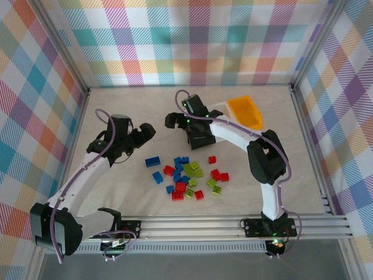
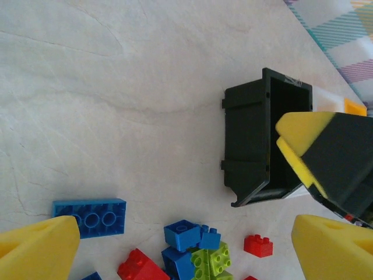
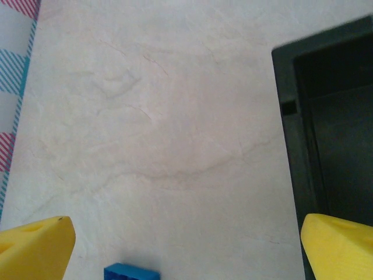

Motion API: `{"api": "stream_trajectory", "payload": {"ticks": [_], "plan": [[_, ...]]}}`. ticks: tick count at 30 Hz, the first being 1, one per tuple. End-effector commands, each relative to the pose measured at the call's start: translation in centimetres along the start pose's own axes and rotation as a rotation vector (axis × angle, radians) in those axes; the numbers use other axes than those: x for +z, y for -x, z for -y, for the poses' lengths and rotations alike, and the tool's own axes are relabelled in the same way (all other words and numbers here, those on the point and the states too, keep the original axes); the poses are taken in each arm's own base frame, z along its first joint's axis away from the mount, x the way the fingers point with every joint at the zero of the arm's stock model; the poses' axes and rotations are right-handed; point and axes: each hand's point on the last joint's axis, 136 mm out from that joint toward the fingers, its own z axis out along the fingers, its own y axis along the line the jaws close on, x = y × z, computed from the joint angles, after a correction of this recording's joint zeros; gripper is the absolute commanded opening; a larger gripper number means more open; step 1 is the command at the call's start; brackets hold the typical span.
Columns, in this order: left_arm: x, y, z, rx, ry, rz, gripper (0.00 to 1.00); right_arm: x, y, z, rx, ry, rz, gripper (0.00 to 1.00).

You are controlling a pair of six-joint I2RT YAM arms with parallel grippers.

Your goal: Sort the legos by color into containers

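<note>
While the legos (image 1: 189, 175) lie loose and the black bin (image 2: 250, 146) seems empty, the left gripper (image 1: 145, 132) and right gripper (image 1: 176, 121) gape apart.

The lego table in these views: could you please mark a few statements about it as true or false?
1. The left pincer grips a brick. False: it is open and empty.
2. A long blue plastic brick lies flat on the pale table. True.
3. The small red, blue and lime green plastic bricks are all in bins. False: they lie loose on the table.
4. The orange-yellow open-top plastic bin stands beyond the pile, away from the arm bases. True.
5. The right pincer is shut. False: it is open, near the black rectangular plastic bin.
</note>
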Motion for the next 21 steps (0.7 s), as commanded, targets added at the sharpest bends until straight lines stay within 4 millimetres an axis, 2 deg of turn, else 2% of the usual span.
{"api": "stream_trajectory", "payload": {"ticks": [1, 5, 8, 9, 12, 14, 17, 21], "plan": [[-0.5, -0.2, -0.5, -0.015, 0.015, -0.011, 0.94, -3.0, 3.2, -0.2, 0.031, -0.030, 0.104, 1.00], [-0.5, 0.2, -0.2, -0.020, 0.016, -0.002, 0.94, -6.2, 4.8, 0.9, 0.037, -0.083, 0.158, 1.00], [0.1, 0.3, 0.2, -0.028, -0.002, -0.007, 0.94, -8.8, 6.0, 3.2, 0.080, -0.217, 0.262, 1.00], [0.4, 0.4, 0.5, -0.033, -0.010, -0.013, 0.94, -9.3, 6.2, 3.3, 0.047, -0.223, 0.287, 1.00], [1.7, 0.3, 1.4, -0.024, -0.030, -0.028, 0.93, -10.8, 6.4, 2.2, -0.108, -0.146, 0.359, 1.00], [2.7, 0.0, 2.4, 0.004, -0.027, -0.038, 0.93, -12.0, 6.5, 3.1, -0.082, -0.154, 0.391, 1.00], [4.3, -0.4, 4.0, 0.027, -0.047, -0.062, 0.93, -13.2, 6.4, 2.9, -0.095, -0.056, 0.395, 1.00], [6.6, -0.8, 6.3, 0.060, -0.085, -0.080, 0.92, -13.8, 6.1, 4.2, -0.085, 0.044, 0.350, 1.00]]}}
